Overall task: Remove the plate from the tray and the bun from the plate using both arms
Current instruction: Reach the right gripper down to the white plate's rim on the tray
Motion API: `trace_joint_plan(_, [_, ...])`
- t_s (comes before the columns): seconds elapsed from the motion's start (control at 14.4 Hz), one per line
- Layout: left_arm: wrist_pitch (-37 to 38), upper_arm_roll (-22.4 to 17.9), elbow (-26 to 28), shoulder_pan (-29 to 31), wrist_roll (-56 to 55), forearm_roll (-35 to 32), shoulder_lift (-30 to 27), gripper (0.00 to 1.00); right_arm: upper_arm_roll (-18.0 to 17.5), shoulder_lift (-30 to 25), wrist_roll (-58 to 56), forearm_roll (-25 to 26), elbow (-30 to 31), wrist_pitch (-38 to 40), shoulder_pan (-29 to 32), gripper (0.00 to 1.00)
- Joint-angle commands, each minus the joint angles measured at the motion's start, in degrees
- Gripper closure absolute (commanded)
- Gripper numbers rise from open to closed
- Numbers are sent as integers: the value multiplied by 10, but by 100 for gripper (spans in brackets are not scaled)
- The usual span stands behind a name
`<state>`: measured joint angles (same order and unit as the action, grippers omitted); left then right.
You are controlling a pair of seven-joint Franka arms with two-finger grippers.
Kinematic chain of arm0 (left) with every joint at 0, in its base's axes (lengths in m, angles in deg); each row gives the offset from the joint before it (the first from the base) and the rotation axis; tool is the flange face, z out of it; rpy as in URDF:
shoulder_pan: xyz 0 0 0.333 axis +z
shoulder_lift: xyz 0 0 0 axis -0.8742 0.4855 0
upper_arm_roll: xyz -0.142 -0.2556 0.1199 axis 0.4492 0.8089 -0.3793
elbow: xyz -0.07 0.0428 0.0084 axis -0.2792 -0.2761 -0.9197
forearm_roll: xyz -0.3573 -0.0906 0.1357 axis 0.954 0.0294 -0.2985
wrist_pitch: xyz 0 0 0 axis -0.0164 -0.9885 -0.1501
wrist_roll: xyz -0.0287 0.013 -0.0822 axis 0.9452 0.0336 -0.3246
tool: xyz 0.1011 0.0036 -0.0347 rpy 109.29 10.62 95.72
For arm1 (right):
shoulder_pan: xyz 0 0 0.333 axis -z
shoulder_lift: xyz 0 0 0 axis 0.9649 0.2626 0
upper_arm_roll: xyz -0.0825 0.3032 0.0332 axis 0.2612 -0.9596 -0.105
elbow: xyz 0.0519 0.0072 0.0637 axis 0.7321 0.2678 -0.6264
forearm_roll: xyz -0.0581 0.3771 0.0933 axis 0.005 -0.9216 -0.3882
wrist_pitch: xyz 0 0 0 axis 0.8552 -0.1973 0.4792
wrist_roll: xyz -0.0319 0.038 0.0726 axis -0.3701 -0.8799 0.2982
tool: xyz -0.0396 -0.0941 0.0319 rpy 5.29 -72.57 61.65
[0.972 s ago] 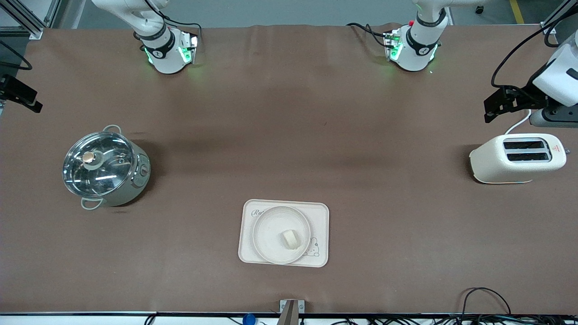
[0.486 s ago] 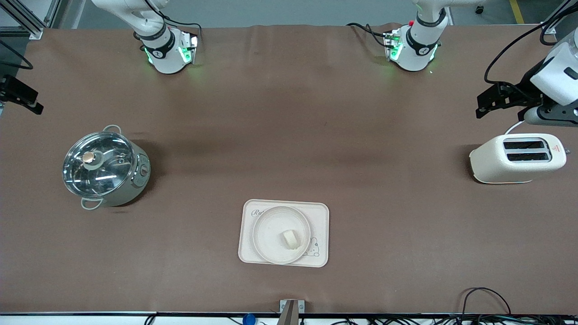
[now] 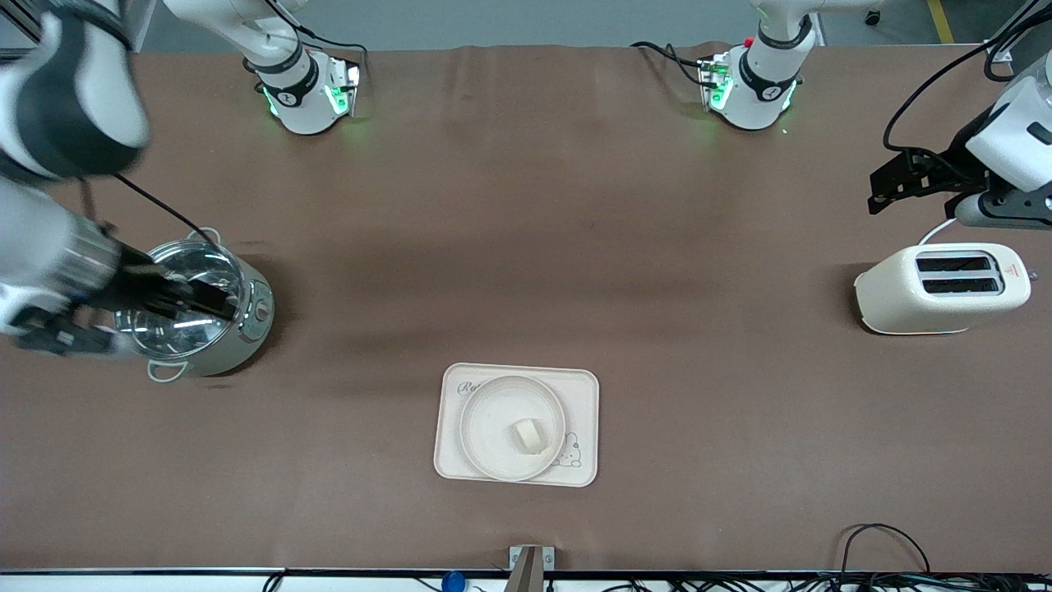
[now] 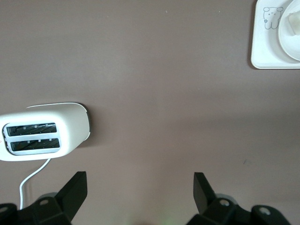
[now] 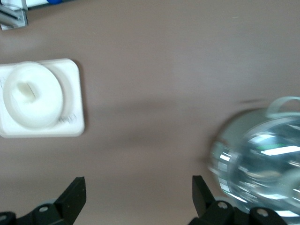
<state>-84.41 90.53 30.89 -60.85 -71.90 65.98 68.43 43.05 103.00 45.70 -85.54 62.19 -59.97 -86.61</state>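
The round cream plate [image 3: 493, 411] lies on a rectangular cream tray [image 3: 582, 393] near the table's front edge. The bun [image 3: 529, 436] lies on the plate. My right gripper [image 3: 215, 301] is open and empty, up in the air over the steel pot [image 3: 238, 337]. My left gripper [image 3: 878, 191] is open and empty, over the table beside the toaster [image 3: 937, 289]. The right wrist view shows the plate [image 5: 47, 105] with the bun [image 5: 26, 90] and my right gripper [image 5: 138, 190]. The left wrist view shows the plate's edge [image 4: 288, 44], the bun [image 4: 293, 21] and my left gripper [image 4: 139, 187].
The glass-lidded pot stands toward the right arm's end and also shows in the right wrist view [image 5: 262, 164]. The cream two-slot toaster stands toward the left arm's end and shows in the left wrist view [image 4: 70, 129] with its white cord. Cables hang at the front edge.
My right arm has swung into view and its gripper now hangs over the pot. My left gripper moved slightly away from the toaster, then held. Plate and bun have not moved.
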Motion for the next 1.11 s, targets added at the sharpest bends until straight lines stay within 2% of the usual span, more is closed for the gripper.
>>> trace_joint_plan(0.0, [7, 2, -3, 2, -4, -13, -6, 0, 4, 83, 107, -38, -13, -92, -66, 0])
trace_joint_plan(0.21, [8, 2, -2, 3, -4, -16, -5, 0, 4, 188, 195, -52, -20, -240, -144, 0])
trace_joint_plan(0.35, [9, 1, 0, 3, -4, -16, -6, 0, 5, 257, 232, -51, -62, -306, -179, 0])
trace_joint_plan(0.62, [8, 2, 1, 3, -4, -15, -5, 0, 5, 331, 256, -50, -130, -325, -196, 2])
trace_joint_plan(0.69, [8, 2, 2, 3, -4, -15, -5, 0, 5, 346, 256, -50, -138, -343, -198, 6])
trace_joint_plan(0.9, [6, 2, 2, 3, -4, -14, -3, 0, 5, 381, 254, -50, -164, -368, -198, 37])
trace_joint_plan(1.04, [1, 2, 0, 3, -5, -12, 1, 0, 7, 398, 252, -48, -180, -369, -194, 47])
